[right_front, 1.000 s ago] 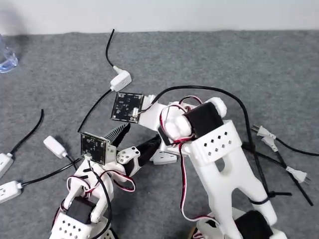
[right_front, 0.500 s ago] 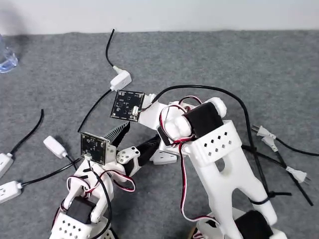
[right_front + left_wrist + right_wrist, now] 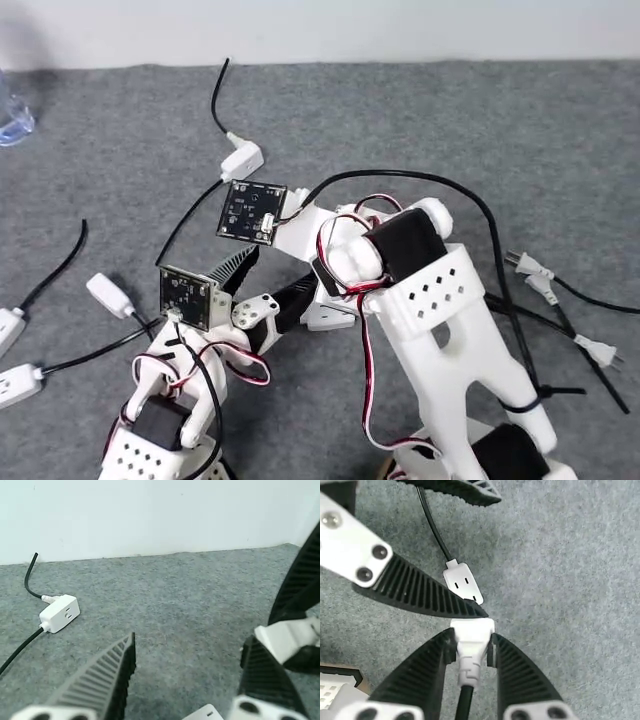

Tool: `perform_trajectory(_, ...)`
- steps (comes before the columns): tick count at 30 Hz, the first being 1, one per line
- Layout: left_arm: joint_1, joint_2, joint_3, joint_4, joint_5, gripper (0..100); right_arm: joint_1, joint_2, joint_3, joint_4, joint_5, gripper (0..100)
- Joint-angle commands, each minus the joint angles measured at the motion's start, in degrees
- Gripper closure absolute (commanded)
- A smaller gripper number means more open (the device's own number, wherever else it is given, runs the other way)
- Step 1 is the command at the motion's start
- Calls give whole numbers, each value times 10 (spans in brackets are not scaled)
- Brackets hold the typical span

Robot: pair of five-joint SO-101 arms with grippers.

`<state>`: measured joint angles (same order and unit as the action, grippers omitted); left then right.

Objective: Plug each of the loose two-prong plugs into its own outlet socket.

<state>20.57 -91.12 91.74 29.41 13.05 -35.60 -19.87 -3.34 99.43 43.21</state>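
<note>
Two-prong plug [image 3: 470, 650] is pictured clamped by its white moulded body between the fingers of the right pincer [image 3: 472, 637], with its cord [image 3: 464, 700] running back between them. An outlet socket [image 3: 463, 582] lies slots-up on the grey carpet [image 3: 580, 580], just ahead of the fingertips. The left pincer [image 3: 189, 647] is spread wide with nothing gripped, and the socket is bracketed between its two fingers, close beyond the right pincer's tips. The plug is judged light and rigid, its smooth plastic liable to slip or twist under a push, so the flat sides of the body behind the prongs are taken as the best hold. The prongs themselves cannot be made out. The socket is judged light enough to slide on the carpet unless it is braced. The clamp on the plug and the socket's two slots are shown plainly from the right wrist, whereas from above the clamp is hidden under the arms and the socket is only partly in view. From the left wrist a second socket [image 3: 60, 613] is seen on its own black lead, well ahead of the left pincer and near the wall. From above, three loose plugs [image 3: 543, 288] are seen well apart from the right pincer, on the far side of its arm.
</note>
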Motion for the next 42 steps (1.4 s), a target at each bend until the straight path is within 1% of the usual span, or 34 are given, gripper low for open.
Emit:
perform_trajectory(1, 3, 3, -1, 2, -6, 673, -29, -22, -63, -13, -8, 991)
perform_trajectory(12, 2, 4, -1, 3, -6, 673, -30, -15, -67, -13, -7, 991)
perform_trajectory(15, -14, 0, -2, 3, -6, 673, -17, -15, -65, -10, 0, 991)
perform_trajectory(19, -80, 0, 0, 4, -5, 673, 22, -15, -40, -10, 25, 991)
perform_trajectory(23, -170, -1, 24, 53, -14, 672, 48, -15, 40, -45, 50, 991)
perform_trajectory(26, -241, -1, 46, 70, -81, 672, 53, -15, 112, -100, 77, 991)
perform_trajectory(29, -278, -1, 51, 80, -127, 672, 53, -15, 171, -150, 123, 991)
perform_trajectory(31, -276, -1, 51, 98, -136, 672, 58, -15, 200, -171, 161, 991)
perform_trajectory(33, -254, -1, 51, 109, -149, 672, 63, -3, 223, -180, 208, 991)
perform_trajectory(35, -233, 0, 51, 120, -178, 672, 68, 23, 236, -180, 247, 991)
perform_trajectory(38, -222, 0, 51, 133, -214, 672, 77, 72, 234, -183, 281, 991)
perform_trajectory(42, -221, 0, 51, 132, -221, 672, 80, 124, 220, -204, 316, 991)
